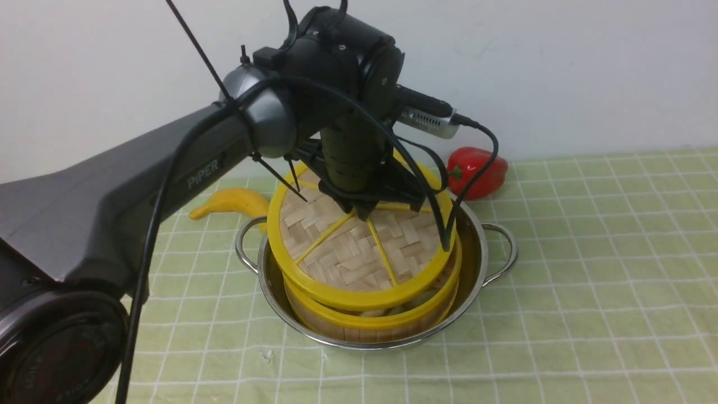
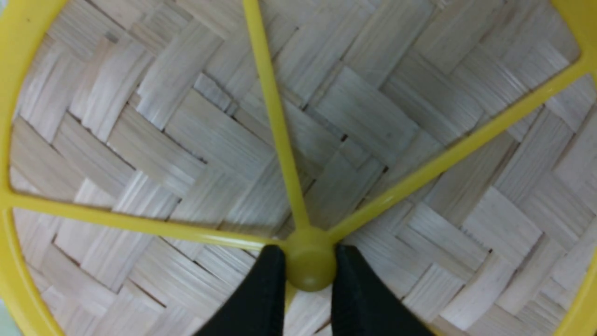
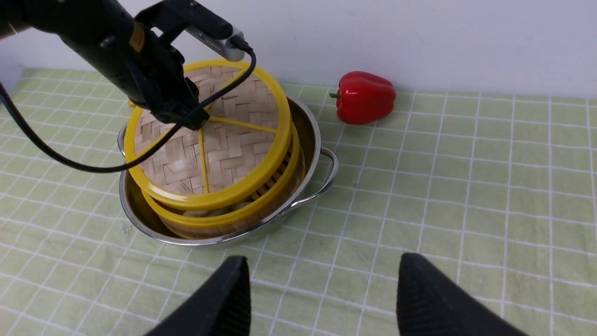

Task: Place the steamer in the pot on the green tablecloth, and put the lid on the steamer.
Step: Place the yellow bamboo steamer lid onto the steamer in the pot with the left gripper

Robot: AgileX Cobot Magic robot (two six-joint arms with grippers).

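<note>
Green tablecloth (image 1: pixel 589 269): light green cloth with a white grid, spread over the table up to the white wall (image 1: pixel 561 67).
Pot (image 1: pixel 477 247): shiny steel, standing on the cloth near the middle of the front view, with one loop handle out to each side.
Steamer (image 1: pixel 370 322): bamboo basket sitting inside the pot, its yellow top band higher than the pot's rim. Pale rounded food shapes show just under the lid.
Lid (image 1: pixel 348 252): woven bamboo disc with a thick yellow rim and spokes, over the steamer and tilted. Its near edge is low, just above the steamer's band, and its far edge is raised. It is not seated flat, and I cannot tell whether the low edge touches.
Left gripper (image 2: pixel 310 254): reaches down onto the lid's centre. Its two black fingers (image 2: pixel 266 298) are pinched against either side of the yellow hub (image 2: pixel 310 270), holding the lid by it.
Right gripper (image 3: pixel 324 261): jaws spread wide with nothing between them, above bare cloth, apart from the pot.
Red bell pepper (image 1: pixel 477 171): on the cloth by the wall, beyond the pot's right handle, not touching it.
Banana (image 1: pixel 233 202): yellow, lying on the cloth behind the pot's left side, partly hidden by the pot and lid.
</note>
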